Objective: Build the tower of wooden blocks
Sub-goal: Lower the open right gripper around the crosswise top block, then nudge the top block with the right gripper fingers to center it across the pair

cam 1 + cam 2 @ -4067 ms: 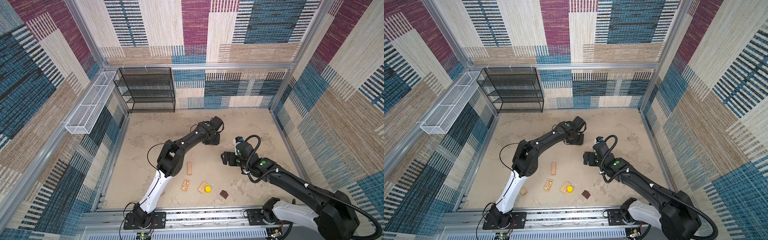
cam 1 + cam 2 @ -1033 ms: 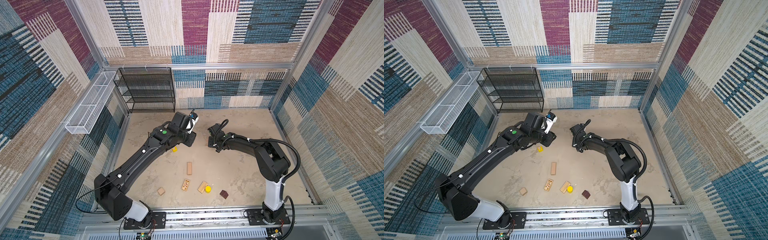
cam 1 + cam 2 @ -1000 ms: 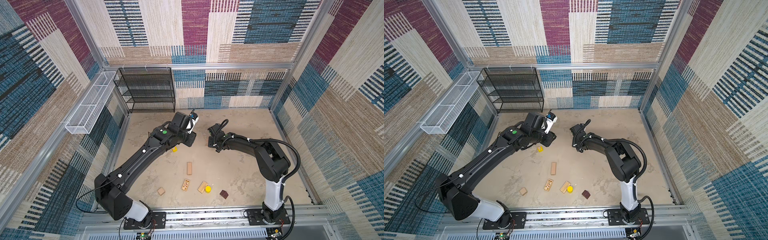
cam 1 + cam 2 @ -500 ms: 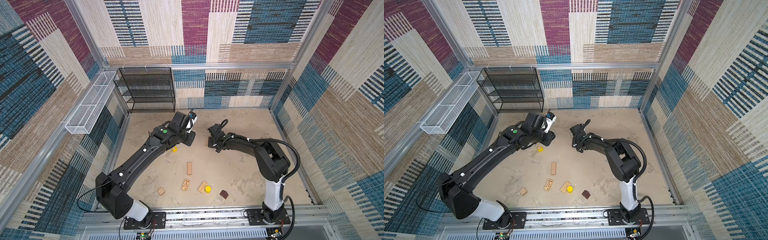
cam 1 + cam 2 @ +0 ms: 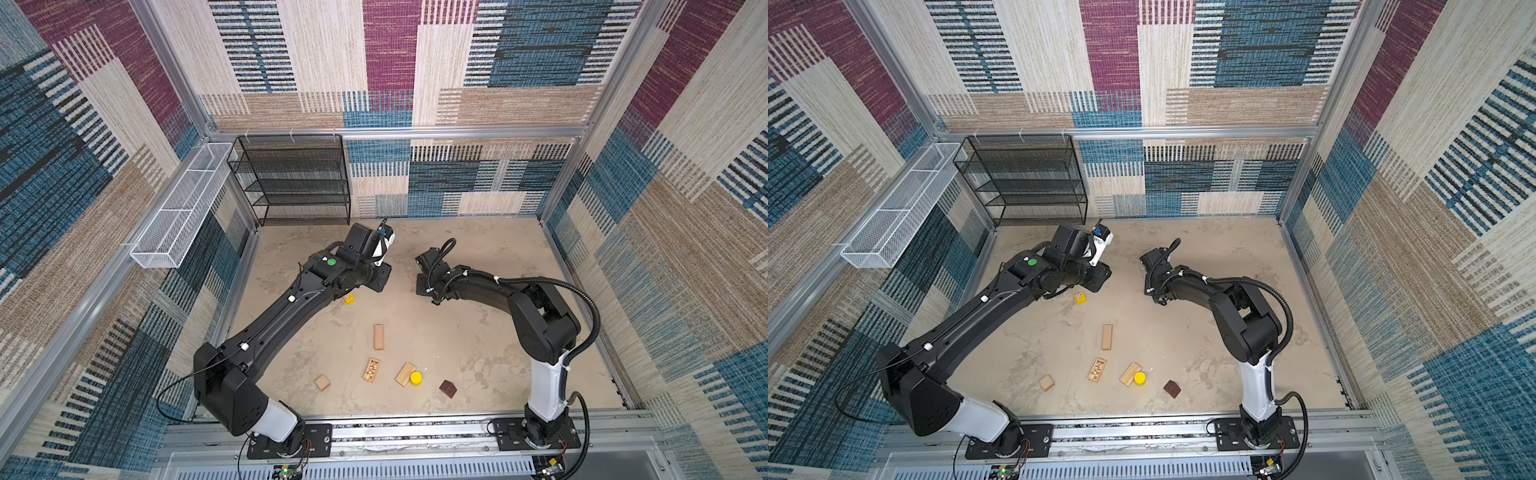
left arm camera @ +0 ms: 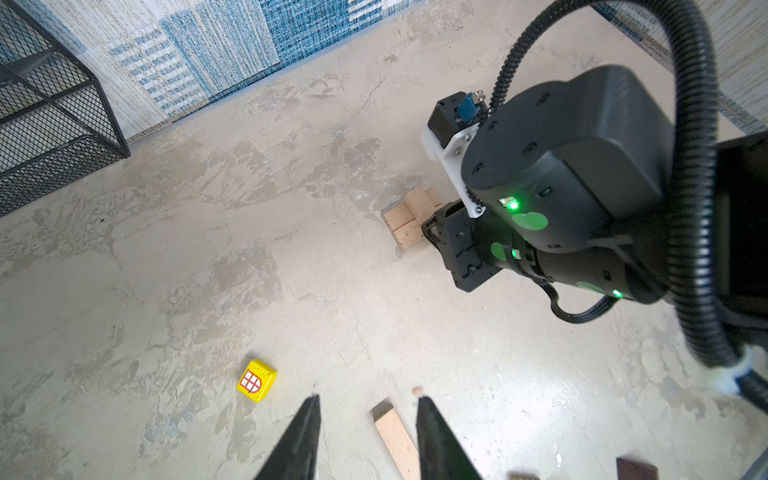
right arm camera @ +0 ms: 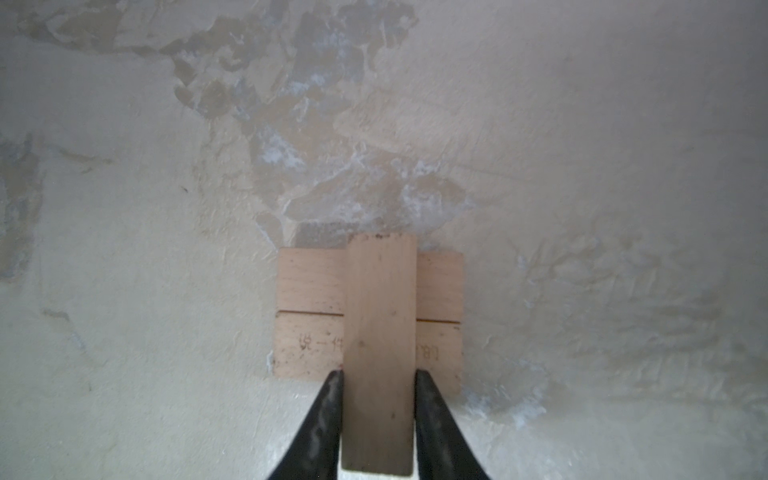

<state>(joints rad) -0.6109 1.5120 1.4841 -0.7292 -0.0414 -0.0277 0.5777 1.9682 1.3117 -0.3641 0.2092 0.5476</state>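
Wood block tower (image 6: 409, 218) is barely started. It sits toward the far middle of the surface (image 5: 478, 332), under the right gripper (image 7: 379, 372). We see two base planks (image 7: 309, 282) lying flat and touching side by side, with a crosswise plank (image 7: 380, 311) laid over both, roughly centred. The right jaws are clenched on that crosswise plank, with the tips pressed on its two long sides near one end. The left gripper (image 6: 368, 398) hangs above the surface with its jaws released and nothing between them. The yellow dotted cube (image 6: 256, 380) is on the surface near it. The loose blocks lie well apart from the tower on the near side: plain plank (image 5: 378, 336), printed plank (image 5: 372, 369), slanted plank (image 5: 405, 374) touching the yellow cylinder (image 5: 416, 377), tan cube (image 5: 322, 382), and dark brown house block (image 5: 448, 388). We judge the blocks light, stiff and smooth-faced, so a nudge will slide them and an unglued stack shifts easily. The planks are best pinched across the narrow width near mid-length so they don't pivot. For the cubes, any pair of flat faces will do. The cylinder is likely to roll or squirt out, so we'd grip it across the diameter while it stands upright. For the house block, we'd take the flat side walls, not the sloped roof.
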